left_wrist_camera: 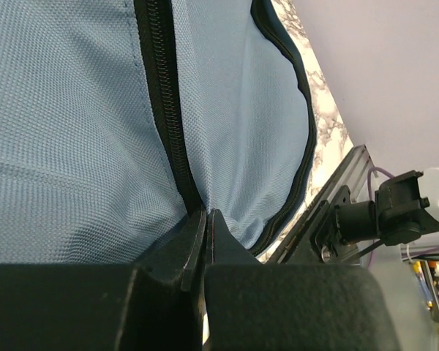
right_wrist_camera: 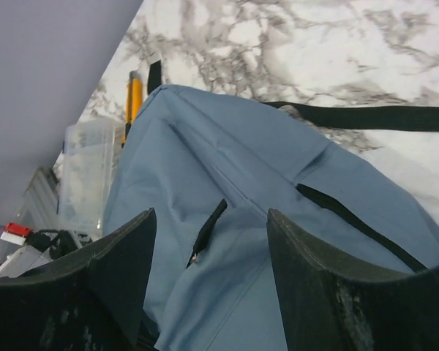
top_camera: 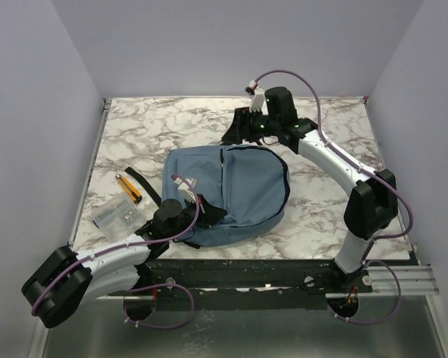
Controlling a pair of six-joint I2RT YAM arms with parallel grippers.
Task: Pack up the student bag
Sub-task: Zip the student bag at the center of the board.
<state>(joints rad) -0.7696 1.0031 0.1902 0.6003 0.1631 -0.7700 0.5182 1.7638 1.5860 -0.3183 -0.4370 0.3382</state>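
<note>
The student bag (top_camera: 235, 190), a soft dusty-blue backpack with black zip trim, lies flat in the middle of the marble table. My left gripper (left_wrist_camera: 207, 213) is shut, its tips pressed against the bag at the near end of a black zip (left_wrist_camera: 164, 110); nothing shows between the jaws. In the top view it sits at the bag's near-left corner (top_camera: 207, 209). My right gripper (right_wrist_camera: 211, 216) stands open over the bag's far end (top_camera: 243, 133). A black zip pull (right_wrist_camera: 207, 232) lies loose on the fabric between its fingers, touching neither.
A clear plastic box (top_camera: 118, 216) and a yellow-and-black tool (top_camera: 128, 188) lie left of the bag. A black strap (right_wrist_camera: 366, 115) trails over the marble at the bag's left side. Lilac walls close in the table on three sides.
</note>
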